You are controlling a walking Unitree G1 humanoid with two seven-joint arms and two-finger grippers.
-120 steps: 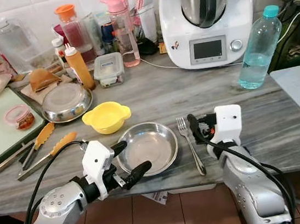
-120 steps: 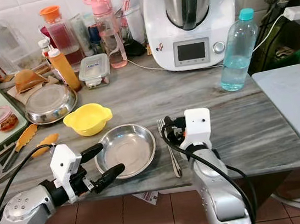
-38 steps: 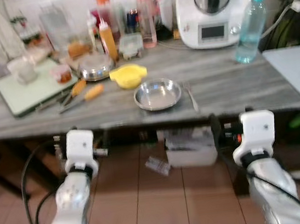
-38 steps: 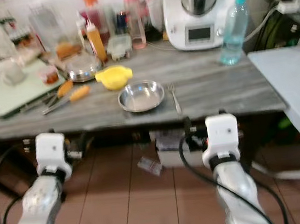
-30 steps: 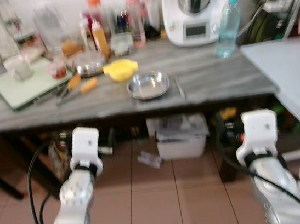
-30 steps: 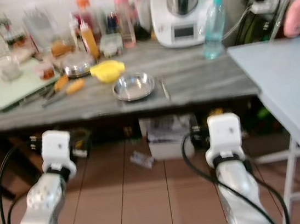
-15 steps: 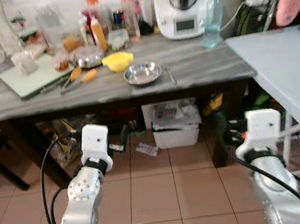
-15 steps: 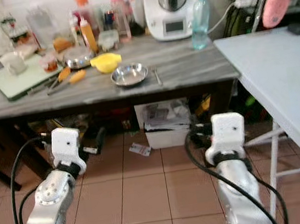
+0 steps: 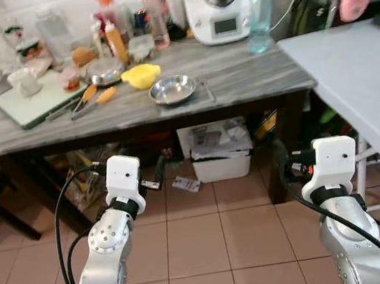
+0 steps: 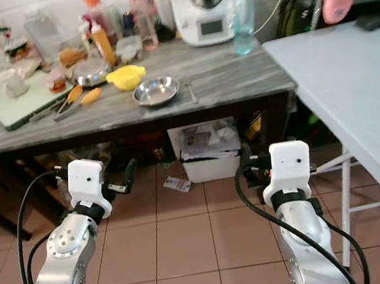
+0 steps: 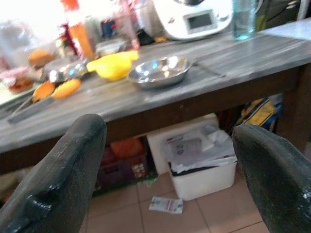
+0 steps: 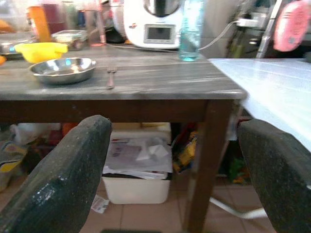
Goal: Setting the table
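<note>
The steel bowl [image 9: 173,89] rests on the grey table [image 9: 252,78], near its front edge. The fork [image 9: 209,91] lies just beside the bowl, toward the robot's right, with its handle pointing at the front edge. A yellow bowl [image 9: 141,76] sits just behind the steel bowl. Tongs [image 9: 93,99] with orange tips lie to the left. A water bottle [image 9: 258,8] and a white kitchen machine [image 9: 217,4] stand at the back.

Handling, as judged:
- Steel bowl: light, rigid and slippery. The thin rim is the best grip point; pinch it across the wall.
- Fork: light, stiff and flat on the table. It gives little purchase; grip it at mid-handle, or slide it to the edge first.
- Neither item is fragile.

End effector positions:
- The left end effector [image 11: 165,160] is held over the tiled floor [image 9: 209,230], just above table height. Its fingers [image 11: 63,179] are spread wide and hold nothing.
- The right end effector [image 12: 170,165] is at a similar height, in front of the table leg [image 12: 201,160]. Its fingers [image 12: 58,179] are also spread and empty.

Both end effectors are well apart from the steel bowl and fork, which lie slightly below and ahead of them. In the wrist views the steel bowl and fork appear on the table beyond the fingertips. A white table [image 9: 356,71] stands to the robot's right.
</note>
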